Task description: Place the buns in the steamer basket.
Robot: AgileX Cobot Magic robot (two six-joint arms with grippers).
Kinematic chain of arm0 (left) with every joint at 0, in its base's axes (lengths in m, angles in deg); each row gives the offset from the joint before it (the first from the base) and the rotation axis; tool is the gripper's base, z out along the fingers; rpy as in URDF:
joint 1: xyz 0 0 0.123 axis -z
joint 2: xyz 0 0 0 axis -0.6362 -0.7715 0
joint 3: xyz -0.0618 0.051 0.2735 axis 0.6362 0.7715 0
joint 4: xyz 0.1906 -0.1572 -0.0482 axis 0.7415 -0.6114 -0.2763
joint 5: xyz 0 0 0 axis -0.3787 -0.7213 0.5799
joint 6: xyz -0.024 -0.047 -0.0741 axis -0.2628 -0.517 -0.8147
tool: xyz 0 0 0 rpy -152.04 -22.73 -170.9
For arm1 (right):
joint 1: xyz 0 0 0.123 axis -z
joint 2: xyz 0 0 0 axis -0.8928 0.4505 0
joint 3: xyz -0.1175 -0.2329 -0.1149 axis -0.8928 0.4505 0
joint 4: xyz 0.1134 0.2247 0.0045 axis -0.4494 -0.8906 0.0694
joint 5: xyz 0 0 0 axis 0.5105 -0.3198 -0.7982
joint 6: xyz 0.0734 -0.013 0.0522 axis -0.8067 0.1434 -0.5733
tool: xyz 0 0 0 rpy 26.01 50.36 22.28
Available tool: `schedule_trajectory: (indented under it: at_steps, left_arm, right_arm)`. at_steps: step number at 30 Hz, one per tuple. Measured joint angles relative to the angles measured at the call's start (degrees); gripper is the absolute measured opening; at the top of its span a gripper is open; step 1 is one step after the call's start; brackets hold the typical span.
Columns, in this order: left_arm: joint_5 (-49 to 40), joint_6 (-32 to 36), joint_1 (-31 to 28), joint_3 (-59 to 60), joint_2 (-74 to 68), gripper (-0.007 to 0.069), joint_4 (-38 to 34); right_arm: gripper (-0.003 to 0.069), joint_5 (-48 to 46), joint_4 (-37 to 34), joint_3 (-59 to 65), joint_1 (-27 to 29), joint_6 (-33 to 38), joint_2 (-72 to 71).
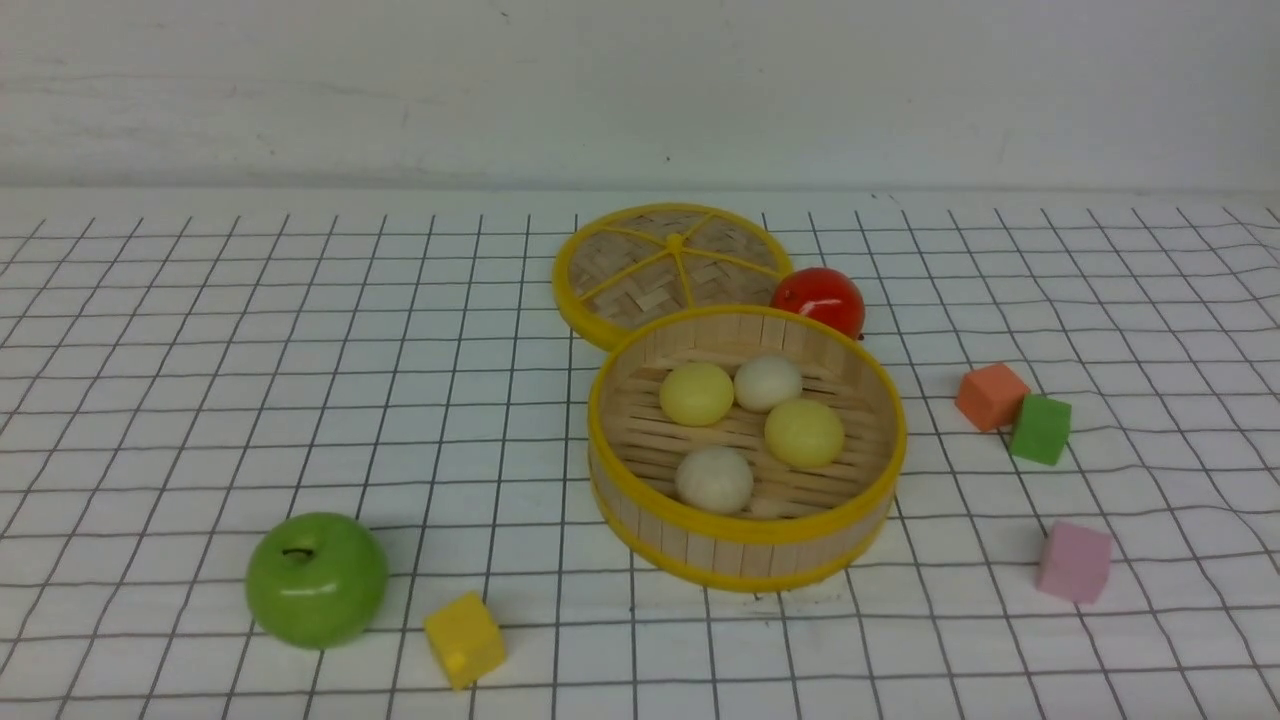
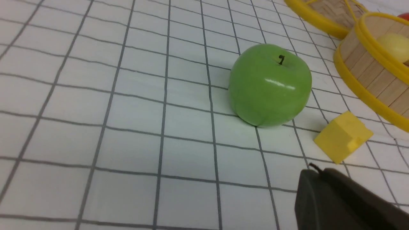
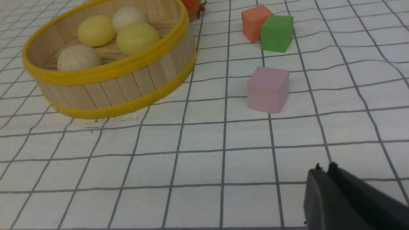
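Bamboo steamer basket (image 1: pixel 640 490) yellow-rimmed, four matte buns (image 1: pixel 697 393) inside, both pincers together, empty

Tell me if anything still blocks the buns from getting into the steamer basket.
Nothing visible does. All four buns already lie inside the steamer basket. Its lid lies flat on the table behind the basket, not over the opening, and the cubes, the green apple and the red ball lie outside it.
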Motion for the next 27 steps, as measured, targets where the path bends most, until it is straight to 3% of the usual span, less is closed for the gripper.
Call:
schedule_trajectory:
  at_steps: [27]
  left_arm:
    - [-0.3,-2.3,-0.1,0.0,0.0,-0.0013,0.0]
  right_arm:
    - [0.0053,0.0,0.0,0.0,0.0,0.0,0.0]
